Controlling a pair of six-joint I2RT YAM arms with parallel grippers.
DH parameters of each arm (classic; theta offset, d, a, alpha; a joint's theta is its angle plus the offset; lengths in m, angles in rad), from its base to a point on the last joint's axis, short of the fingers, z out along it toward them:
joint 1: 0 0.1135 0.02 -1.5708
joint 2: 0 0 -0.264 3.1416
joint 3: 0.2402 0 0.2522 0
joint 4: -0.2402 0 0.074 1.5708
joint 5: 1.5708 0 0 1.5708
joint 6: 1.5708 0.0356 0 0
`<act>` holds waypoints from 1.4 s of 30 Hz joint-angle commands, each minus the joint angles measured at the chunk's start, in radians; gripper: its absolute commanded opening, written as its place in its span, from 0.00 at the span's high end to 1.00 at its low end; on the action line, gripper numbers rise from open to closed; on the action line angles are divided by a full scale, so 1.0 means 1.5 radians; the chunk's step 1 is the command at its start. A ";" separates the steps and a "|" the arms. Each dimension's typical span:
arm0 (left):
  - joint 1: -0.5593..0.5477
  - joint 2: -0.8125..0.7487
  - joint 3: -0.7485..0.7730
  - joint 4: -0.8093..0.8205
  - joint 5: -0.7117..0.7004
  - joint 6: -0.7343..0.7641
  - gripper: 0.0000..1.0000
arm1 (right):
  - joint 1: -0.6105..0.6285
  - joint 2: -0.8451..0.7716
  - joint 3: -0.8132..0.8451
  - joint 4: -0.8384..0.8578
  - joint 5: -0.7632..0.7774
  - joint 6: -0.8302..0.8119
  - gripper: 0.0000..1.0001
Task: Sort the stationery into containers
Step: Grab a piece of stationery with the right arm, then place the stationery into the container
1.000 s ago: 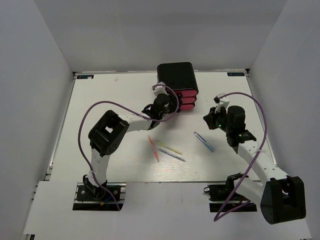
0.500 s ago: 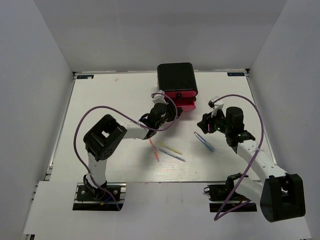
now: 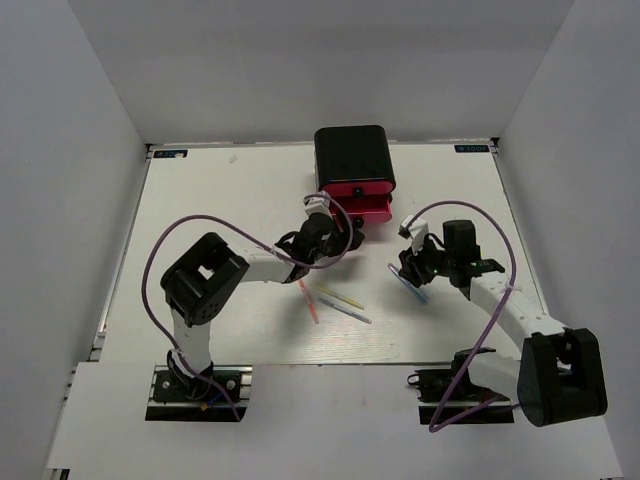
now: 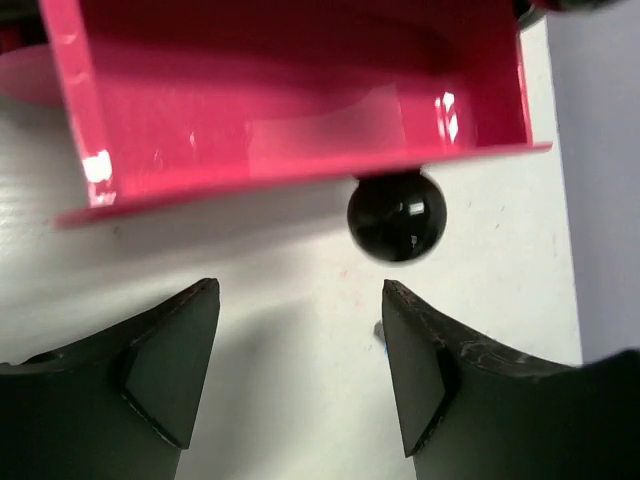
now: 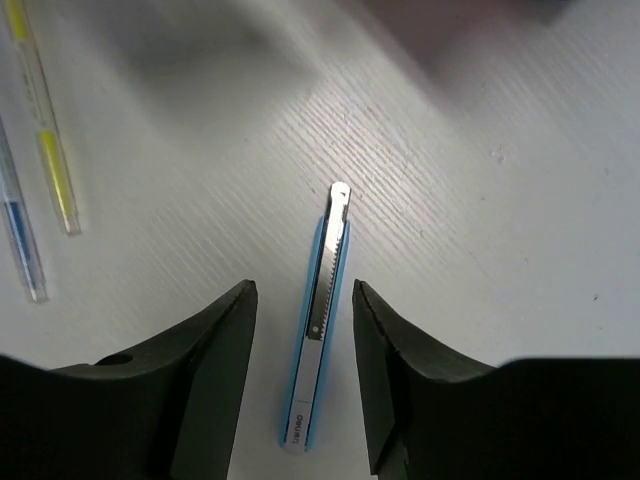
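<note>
The black drawer box stands at the back centre with one pink drawer pulled out. In the left wrist view that drawer looks empty, and its black knob hangs just beyond my open left gripper, which does not touch it. My left gripper is in front of the drawer. My right gripper is open and low over a light-blue cutter-like pen, which lies between the fingers. A pink pen, a yellow pen and a grey-blue pen lie on the table.
The yellow pen and grey-blue pen lie left of my right gripper. White walls enclose the white table. Purple cables loop over both arms.
My left gripper pulled a pink drawer out of the box, then let go of the knob and backed off a little. My right gripper moved toward me and down over the light-blue pen.
</note>
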 commanded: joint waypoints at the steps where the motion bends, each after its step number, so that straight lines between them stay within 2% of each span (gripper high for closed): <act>1: -0.006 -0.090 -0.015 -0.024 0.003 0.030 0.23 | 0.002 0.033 0.015 -0.050 0.034 -0.073 0.49; 5: -0.018 -0.141 -0.052 -0.046 -0.003 0.051 0.20 | 0.002 0.078 0.012 -0.054 0.051 -0.090 0.39; 11: -0.025 -0.244 -0.117 -0.100 -0.034 0.066 0.18 | 0.005 0.122 0.017 -0.052 0.080 -0.090 0.37; 13: -0.032 -0.307 -0.154 -0.122 -0.051 0.066 0.14 | 0.005 0.135 0.018 -0.051 0.088 -0.095 0.37; 15: -0.032 -0.355 -0.178 -0.160 -0.087 0.066 0.08 | 0.009 0.145 0.015 -0.050 0.099 -0.106 0.42; 19: -0.025 -0.480 -0.266 -0.186 -0.144 0.032 0.00 | 0.013 0.159 0.007 -0.054 0.112 -0.121 0.61; 22: -0.019 -0.560 -0.318 -0.179 -0.154 0.024 0.00 | 0.013 0.168 0.004 -0.072 0.098 -0.140 0.75; 23: -0.019 -0.574 -0.327 -0.179 -0.162 0.014 0.00 | 0.017 0.168 0.007 -0.080 0.095 -0.144 0.85; 26: -0.019 -0.601 -0.352 -0.172 -0.162 0.005 0.00 | 0.015 0.157 0.037 -0.112 0.057 -0.166 1.00; 30: -0.019 -0.610 -0.368 -0.149 -0.136 0.012 0.00 | 0.014 0.107 0.103 -0.151 -0.048 -0.241 1.00; 34: -0.019 -0.610 -0.368 -0.176 -0.136 0.028 0.00 | 0.015 0.069 0.214 -0.199 -0.166 -0.381 1.00; 41: -0.019 -0.610 -0.354 -0.177 -0.136 0.040 0.00 | 0.021 0.141 0.342 -0.182 -0.258 -0.481 0.99; 42: -0.019 -0.610 -0.354 -0.177 -0.136 0.040 0.00 | 0.026 0.154 0.371 -0.185 -0.259 -0.497 0.95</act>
